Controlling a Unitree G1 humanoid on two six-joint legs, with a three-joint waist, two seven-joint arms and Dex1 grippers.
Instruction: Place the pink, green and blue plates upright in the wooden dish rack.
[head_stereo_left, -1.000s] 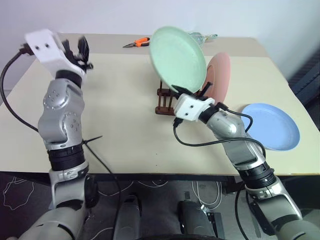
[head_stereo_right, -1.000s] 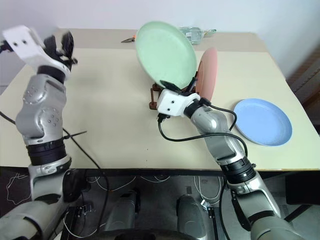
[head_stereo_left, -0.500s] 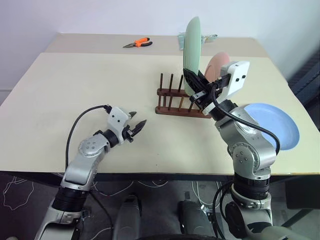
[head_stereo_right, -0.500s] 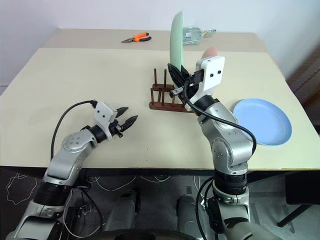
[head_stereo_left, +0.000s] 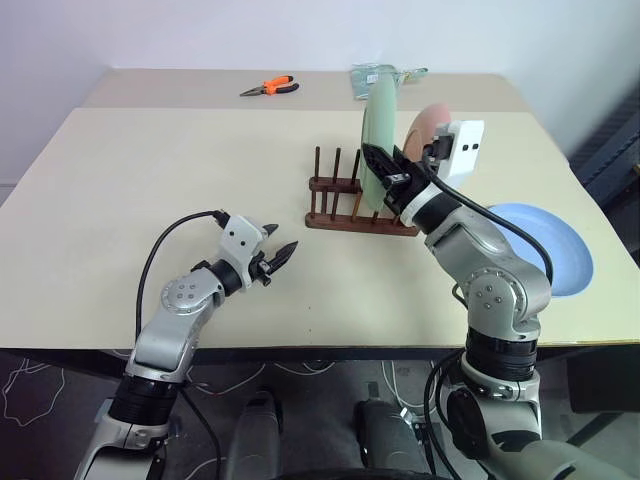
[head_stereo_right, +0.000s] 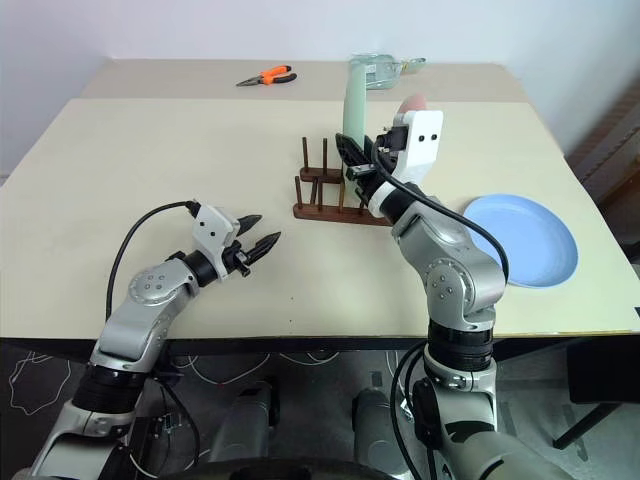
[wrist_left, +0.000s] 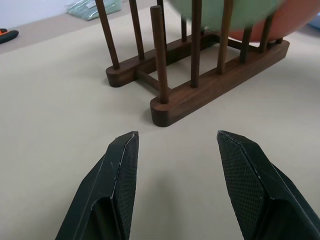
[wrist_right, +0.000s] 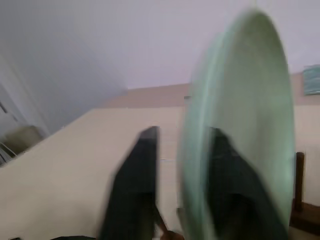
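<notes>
The green plate (head_stereo_left: 380, 130) stands on edge between the pegs of the wooden dish rack (head_stereo_left: 340, 212). The pink plate (head_stereo_left: 430, 120) stands upright just to the right of it, and the rack's left slots are free. My right gripper (head_stereo_left: 392, 178) straddles the green plate's lower rim; in the right wrist view its fingers (wrist_right: 134, 190) are spread either side of the plate (wrist_right: 240, 125), with a gap on one side. The blue plate (head_stereo_left: 545, 262) lies flat on the table to the right. My left gripper (head_stereo_left: 278, 256) hovers low and open with nothing in it, pointing at the rack (wrist_left: 200, 90).
Orange pliers (head_stereo_left: 268, 87) and a clear plastic packet (head_stereo_left: 388, 72) lie at the table's far edge. The beige table (head_stereo_left: 150, 170) has wide bare room to the left of the rack. A black cable loops from my left wrist.
My right wrist rolled the green plate from face-on to edge-on and moved it over the rack, then its fingers parted. The left arm dropped from high to low over the table.
</notes>
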